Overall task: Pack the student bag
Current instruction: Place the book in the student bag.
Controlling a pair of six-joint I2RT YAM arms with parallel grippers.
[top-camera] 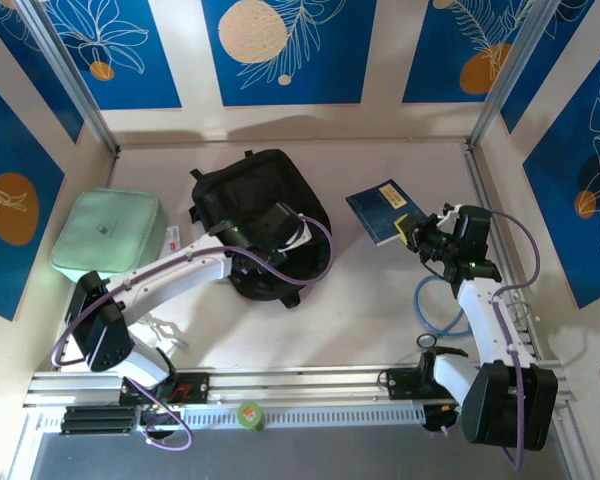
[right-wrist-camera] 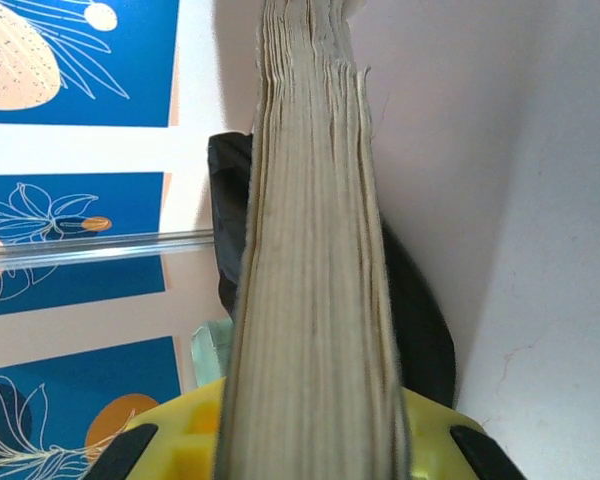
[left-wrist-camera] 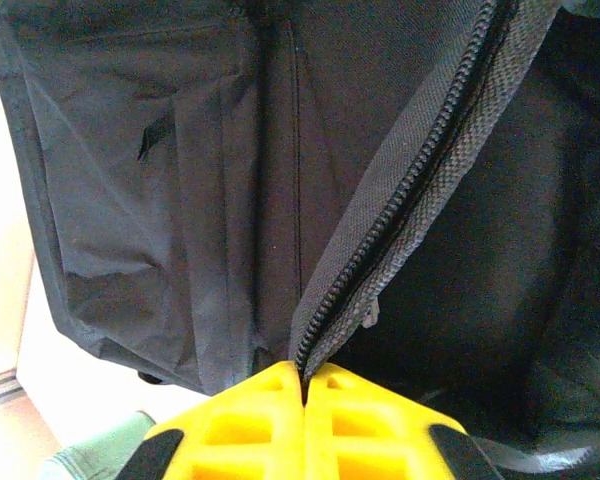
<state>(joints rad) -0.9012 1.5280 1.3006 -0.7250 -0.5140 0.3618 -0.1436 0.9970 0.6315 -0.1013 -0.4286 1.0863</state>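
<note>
The student bag (top-camera: 250, 190), a black soft backpack, lies at the middle of the table with its top unzipped. My left gripper (top-camera: 280, 225) reaches over it. In the left wrist view the yellow jaws (left-wrist-camera: 304, 378) are shut on the bag's zipper edge (left-wrist-camera: 400, 190), with the dark inside to the right. My right gripper (top-camera: 417, 232) is shut on a blue book (top-camera: 383, 210), held above the table right of the bag. In the right wrist view the book's page edges (right-wrist-camera: 310, 250) run up from between the fingers, and the bag (right-wrist-camera: 420, 320) lies behind them.
A pale mint-green rectangular bag (top-camera: 108, 235) lies left of the backpack, with a small white and red item (top-camera: 173, 237) beside it. A blue cable loop (top-camera: 440, 305) lies by the right arm. A green tape roll (top-camera: 250, 413) sits on the front rail.
</note>
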